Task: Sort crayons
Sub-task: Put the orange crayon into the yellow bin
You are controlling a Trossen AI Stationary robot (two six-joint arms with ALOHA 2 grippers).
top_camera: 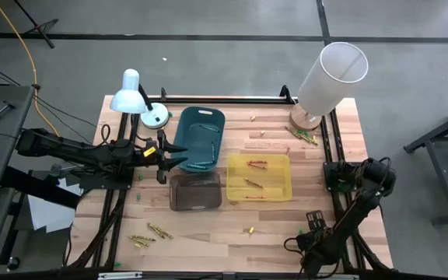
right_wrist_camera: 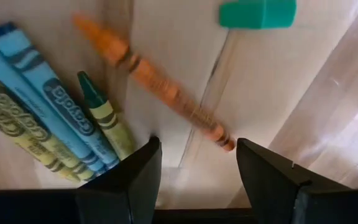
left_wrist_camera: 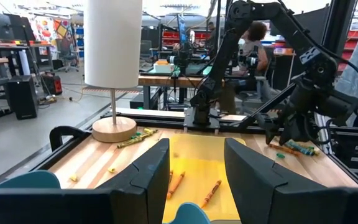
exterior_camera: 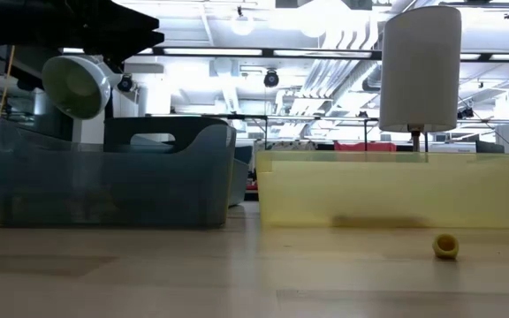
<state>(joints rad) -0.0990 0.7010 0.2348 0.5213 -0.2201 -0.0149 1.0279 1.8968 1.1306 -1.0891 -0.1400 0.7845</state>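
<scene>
Two dark, matte black jointed robot arms, the left arm and the right arm, built of boxy segments with black cables along them. Each ends in two thick, blunt, black plastic fingers with flat inner faces.

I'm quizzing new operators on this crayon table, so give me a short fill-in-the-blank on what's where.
1. The orange crayons lie inside the ____ bin.
2. The left gripper hovers over the ____ bin.
3. The right gripper is open above an ____ crayon on the table.

Missing words: yellow; teal; orange
</scene>
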